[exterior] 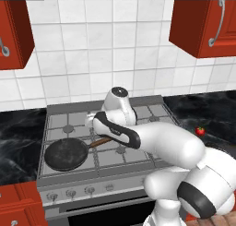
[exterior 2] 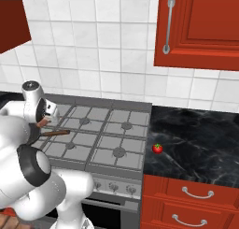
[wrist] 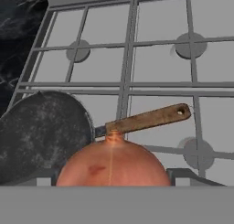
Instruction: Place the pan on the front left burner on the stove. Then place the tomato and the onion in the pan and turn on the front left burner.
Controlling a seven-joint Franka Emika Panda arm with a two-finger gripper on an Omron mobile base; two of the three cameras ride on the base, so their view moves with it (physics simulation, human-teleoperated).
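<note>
Now the pan (exterior: 66, 154) sits at the stove's (exterior: 138, 161) front left, and I hold the onion (wrist: 113, 163) between the fingers just right of it, above its handle (wrist: 148, 119). I should move left over the pan, lower, then release. Far right of the stove waits the tomato (exterior 2: 158, 148).

Even, flat rendered light, bright overall; no clear source. Soft shadows under cabinets (exterior: 14, 31) upper left & right of base views. Low-res, slightly soft pics. Faint sheen on black counter (exterior 2: 196, 139), lower right. No edge distortion.

no readable text, labels or numbers
</note>
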